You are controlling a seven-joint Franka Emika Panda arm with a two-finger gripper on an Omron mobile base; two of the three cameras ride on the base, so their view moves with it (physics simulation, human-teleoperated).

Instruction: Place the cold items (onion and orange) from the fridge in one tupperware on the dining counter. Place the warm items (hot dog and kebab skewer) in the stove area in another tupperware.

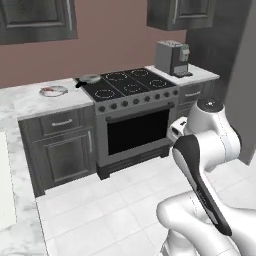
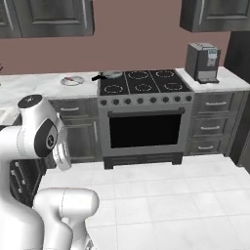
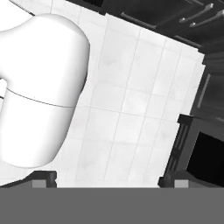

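marble counter (image 1: 30,100) bearing a plate (image 1: 53,90), coffee machine (image 1: 172,57), pan (image 1: 90,78) on stove (image 1: 130,82)

A black stove (image 1: 131,86) is flanked by marble worktop (image 1: 30,100); a plate (image 1: 53,90) and coffee machine (image 1: 172,57) are seen on it.

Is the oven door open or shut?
Shut: the oven door sits flush with the range front, its handle level beneath the knobs.

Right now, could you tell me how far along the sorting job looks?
Nothing looks done: no tupperware in sight. The gripper is open and empty, aimed at the floor. The base faces the stove, where a pan sits at its left edge and a plate on the counter beside it. All four items remain to be packed.
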